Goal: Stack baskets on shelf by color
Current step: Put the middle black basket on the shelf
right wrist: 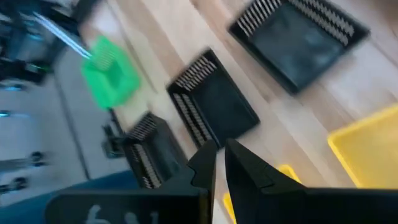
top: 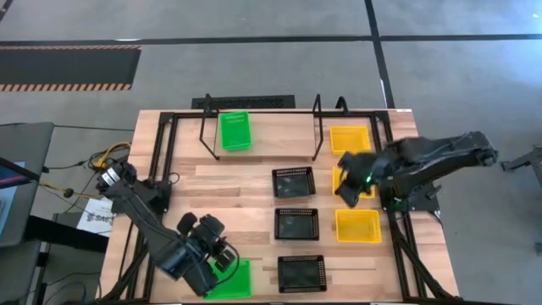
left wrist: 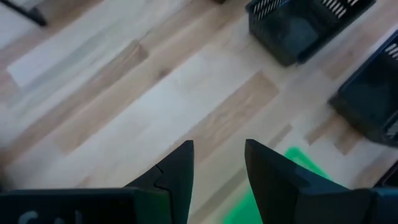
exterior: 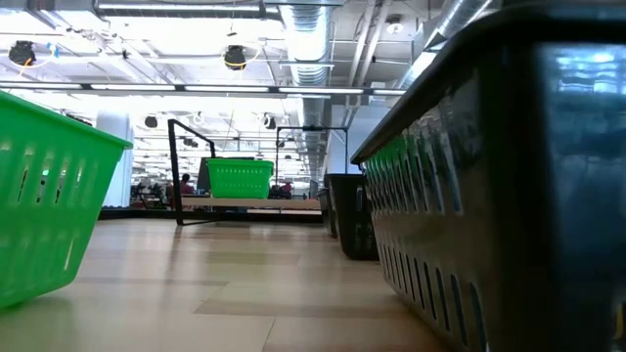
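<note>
The table (top: 254, 182) carried the shelf (top: 279, 135) along its far edge, the plank lying between black wire legs. One green basket (top: 235, 131) sat on the shelf toward its left, and a yellow basket (top: 350, 138) sat on the table to the right of the shelf. Three black baskets (top: 296, 224) stood in a column down the table's middle, from just before the shelf to the near edge. Another yellow basket (top: 358, 225) lay to the right of the middle black one.

The right arm reached in from the right, its gripper (top: 351, 188) over a third yellow basket (top: 341, 179) that was mostly hidden beneath it. In the right wrist view the fingers (right wrist: 204, 165) stood close together with a thin gap; they were not pinching the yellow rim.

The left gripper (top: 222, 264) hung at the near left corner over a second green basket (top: 232, 280). Its fingers (left wrist: 177, 174) stood apart, with bare wood between them and green below.
</note>
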`<action>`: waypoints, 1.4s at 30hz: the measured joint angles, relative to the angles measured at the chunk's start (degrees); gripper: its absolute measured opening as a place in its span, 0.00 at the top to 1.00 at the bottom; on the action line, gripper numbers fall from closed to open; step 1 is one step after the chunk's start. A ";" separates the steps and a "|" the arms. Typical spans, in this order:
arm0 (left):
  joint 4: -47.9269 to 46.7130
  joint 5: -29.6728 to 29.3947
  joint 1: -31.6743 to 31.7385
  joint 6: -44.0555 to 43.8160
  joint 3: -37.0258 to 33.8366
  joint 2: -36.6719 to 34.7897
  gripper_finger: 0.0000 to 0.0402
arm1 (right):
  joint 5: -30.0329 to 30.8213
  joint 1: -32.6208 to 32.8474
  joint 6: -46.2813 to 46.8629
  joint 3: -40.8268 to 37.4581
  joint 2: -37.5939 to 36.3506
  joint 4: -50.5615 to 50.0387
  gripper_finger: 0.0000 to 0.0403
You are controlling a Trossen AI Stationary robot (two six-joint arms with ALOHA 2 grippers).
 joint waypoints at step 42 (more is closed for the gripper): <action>10.59 2.71 11.89 20.52 0.08 0.00 0.68 | 3.51 1.17 -35.90 5.76 40.11 11.80 0.56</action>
